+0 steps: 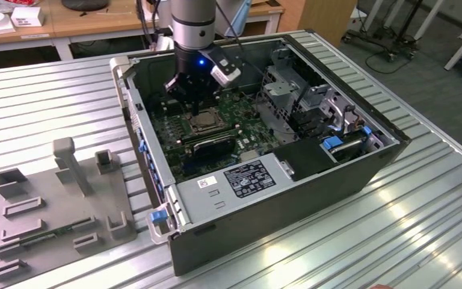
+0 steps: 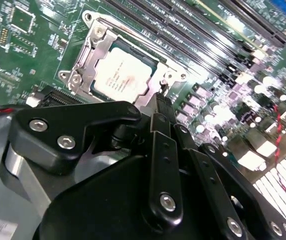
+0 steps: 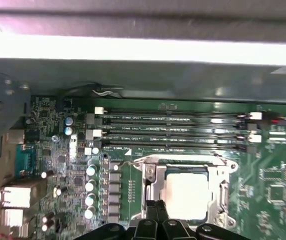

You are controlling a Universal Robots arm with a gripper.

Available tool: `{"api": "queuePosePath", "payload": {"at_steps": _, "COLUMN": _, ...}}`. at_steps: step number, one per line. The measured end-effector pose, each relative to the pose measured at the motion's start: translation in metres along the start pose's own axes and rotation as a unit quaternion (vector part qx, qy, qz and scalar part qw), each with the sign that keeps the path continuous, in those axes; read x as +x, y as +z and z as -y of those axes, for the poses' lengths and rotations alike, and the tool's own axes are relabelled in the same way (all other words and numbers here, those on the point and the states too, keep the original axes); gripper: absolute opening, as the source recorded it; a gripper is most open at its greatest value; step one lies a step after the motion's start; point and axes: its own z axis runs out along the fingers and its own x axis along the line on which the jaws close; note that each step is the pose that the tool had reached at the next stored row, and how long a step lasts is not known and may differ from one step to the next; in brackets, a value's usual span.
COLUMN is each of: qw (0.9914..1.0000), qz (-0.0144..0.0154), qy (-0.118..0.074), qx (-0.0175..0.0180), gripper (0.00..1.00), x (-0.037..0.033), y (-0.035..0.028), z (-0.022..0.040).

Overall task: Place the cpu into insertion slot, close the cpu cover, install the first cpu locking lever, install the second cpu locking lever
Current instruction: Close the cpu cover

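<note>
The cpu (image 2: 119, 75) lies flat in the insertion slot (image 1: 203, 122) on the green motherboard, silvery top up, also seen in the first wrist view as the cpu (image 3: 187, 194). The cpu cover (image 2: 89, 59) lies down around it as a metal frame, and the cpu cover (image 3: 152, 184) shows the chip through its cut-out. A thin wire lever (image 3: 133, 161) runs along one side of the socket. My gripper (image 2: 159, 98) is shut, its tips together at the socket's edge beside the chip; the gripper (image 3: 155, 205) and the gripper (image 1: 195, 105) hang low inside the case.
Long black memory slots (image 3: 173, 132) run beside the socket. A black heatsink-like bar (image 1: 213, 144), the drive cage (image 1: 283, 90) and the power supply (image 1: 239, 177) crowd the open case. A grey fixture plate (image 1: 55, 208) lies on the slatted table at the exterior view's left.
</note>
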Motion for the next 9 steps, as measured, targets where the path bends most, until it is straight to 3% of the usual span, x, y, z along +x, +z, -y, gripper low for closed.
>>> {"api": "queuePosePath", "payload": {"at_steps": 2, "qw": 1.0, "qz": -0.0001, "qy": 0.0, "qx": 0.0001, "gripper": 0.11, "x": 0.0, "y": -0.0032, "z": 0.0}}
{"api": "queuePosePath", "payload": {"at_steps": 9, "qw": 1.0, "qz": -0.0001, "qy": 0.0, "qx": 0.0001, "gripper": 0.11, "x": -0.0006, "y": -0.0037, "z": 0.0}}
